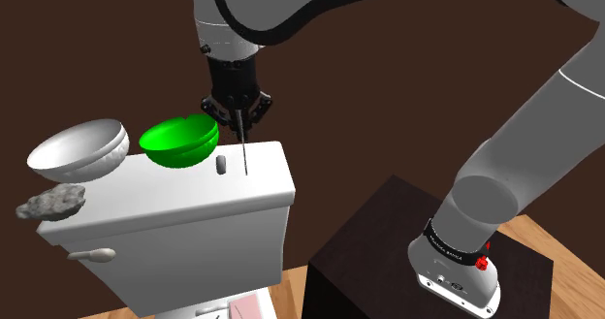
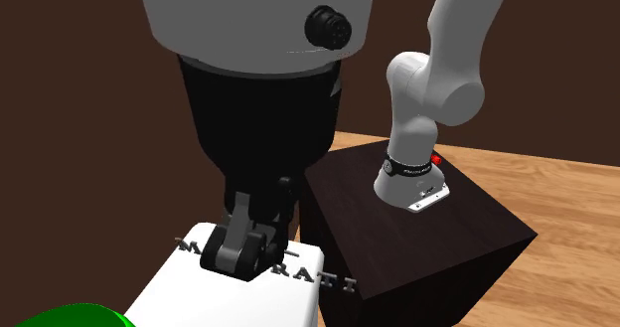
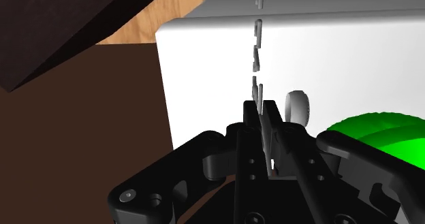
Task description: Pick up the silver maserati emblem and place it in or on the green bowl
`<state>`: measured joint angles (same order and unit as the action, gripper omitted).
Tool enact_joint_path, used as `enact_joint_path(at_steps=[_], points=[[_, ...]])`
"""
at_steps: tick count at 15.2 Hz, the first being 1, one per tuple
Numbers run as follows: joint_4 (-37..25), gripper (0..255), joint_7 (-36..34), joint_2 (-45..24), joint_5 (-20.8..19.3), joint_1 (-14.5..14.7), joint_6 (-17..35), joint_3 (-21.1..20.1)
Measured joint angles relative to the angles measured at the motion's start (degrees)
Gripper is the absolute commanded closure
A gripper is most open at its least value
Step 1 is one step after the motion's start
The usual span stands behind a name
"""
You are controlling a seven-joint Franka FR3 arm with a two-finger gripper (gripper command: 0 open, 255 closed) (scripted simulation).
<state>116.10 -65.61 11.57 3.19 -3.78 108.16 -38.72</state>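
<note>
Shoulder view: the black gripper (image 1: 238,118) points down over the white tank lid (image 1: 175,199). Its jaws are closed tight on the upper end of the silver emblem (image 1: 243,152), which shows edge-on as a thin dark strip hanging straight below them. The strip's lower end either reaches the lid or stops just short; from this angle I cannot tell which. The green bowl (image 1: 179,141) sits on the lid just beside the jaws, and a small grey cylinder (image 1: 221,164) lies between the bowl and the hanging strip. Past the green bowl, farther from the jaws, stand a pale bowl (image 1: 79,149) and a grey lump (image 1: 53,203). The dark stand (image 1: 388,239) is well apart on the jaws' other side.

Second exterior view: the gripper (image 2: 243,258) is seen close up, its jaws pinched across the emblem (image 2: 310,275). The raised letters run out to both sides of the jaws, with RATI readable on the stand's side. The lid (image 2: 189,295) lies beneath, and a sliver of the green bowl (image 2: 70,318) shows on the side of the jaws away from the stand (image 2: 447,241).

Wrist view: the gripper (image 3: 265,117) clasps the emblem (image 3: 257,30) with no gap to spare, and the letters run straight out from the jaws in a thin line over the lid (image 3: 204,86). The green bowl (image 3: 374,131) is near one jaw, and the cylinder (image 3: 298,107) sits between the bowl and the jaws
</note>
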Motion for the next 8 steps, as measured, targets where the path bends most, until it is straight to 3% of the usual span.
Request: enact_joint_path(at_steps=[8], points=[[-6.03,255,0.4,0.22,-0.01,-0.23,-6.2,0.49]])
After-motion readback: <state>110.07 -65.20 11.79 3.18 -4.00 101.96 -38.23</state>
